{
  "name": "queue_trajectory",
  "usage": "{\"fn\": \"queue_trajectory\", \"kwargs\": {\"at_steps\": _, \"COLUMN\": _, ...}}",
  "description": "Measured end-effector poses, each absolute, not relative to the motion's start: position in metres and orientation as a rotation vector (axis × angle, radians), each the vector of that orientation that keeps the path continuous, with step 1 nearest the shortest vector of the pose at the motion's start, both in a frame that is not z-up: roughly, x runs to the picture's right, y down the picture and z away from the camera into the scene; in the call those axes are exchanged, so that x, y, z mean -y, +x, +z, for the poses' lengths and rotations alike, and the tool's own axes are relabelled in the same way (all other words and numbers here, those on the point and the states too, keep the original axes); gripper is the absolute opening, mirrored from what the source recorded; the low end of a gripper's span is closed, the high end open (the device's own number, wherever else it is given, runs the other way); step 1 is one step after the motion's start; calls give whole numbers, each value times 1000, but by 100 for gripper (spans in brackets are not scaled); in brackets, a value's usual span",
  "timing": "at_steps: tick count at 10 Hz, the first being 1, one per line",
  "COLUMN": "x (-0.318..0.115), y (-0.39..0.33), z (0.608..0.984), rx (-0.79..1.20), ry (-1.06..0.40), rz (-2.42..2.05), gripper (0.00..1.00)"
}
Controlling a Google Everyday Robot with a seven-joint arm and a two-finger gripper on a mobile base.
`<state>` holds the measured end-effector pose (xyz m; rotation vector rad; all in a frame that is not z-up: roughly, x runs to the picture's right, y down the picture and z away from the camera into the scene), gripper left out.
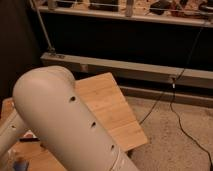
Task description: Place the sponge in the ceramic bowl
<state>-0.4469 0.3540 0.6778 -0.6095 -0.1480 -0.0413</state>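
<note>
— While the arm [65, 125] fills the near left like that, can you find the gripper?
— No. It is out of sight, somewhere past the near edge or behind that big pale link, so I cannot tell whether it is spread, pressed together or pinching anything.
— What does the link look like?
— A thick, rounded cream tube that slants from the left middle down to the near edge, with three small dark holes in a row along its side. A thinner pale link [10, 135] shows just left of it, low down.
— And the sponge?
— I cannot place it. The arm hides most of the near table [107, 100]. A small bluish patch [20, 164] sits at the near left corner, but too little of it shows to say what it is.
— The bowl?
— Hidden too, if it lies under the arm.
— What else is there?
— The table is light wood, and its far right corner juts toward the floor [165, 145]. Beyond it a grey rail [125, 70] runs left to right along a dark wall. A black cable [175, 110] drops from the rail and trails over the speckled floor on the right. A cluttered shelf [100, 11] crosses the far top, with a slim post [45, 30] slanting down from it at the left.
</note>
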Motion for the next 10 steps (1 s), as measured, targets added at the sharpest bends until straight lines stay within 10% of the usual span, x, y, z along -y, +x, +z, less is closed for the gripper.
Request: {"fn": "queue_trajectory", "kwargs": {"at_steps": 10, "x": -353, "y": -452, "z": 664, "rx": 123, "ry": -672, "rz": -27, "gripper": 65}}
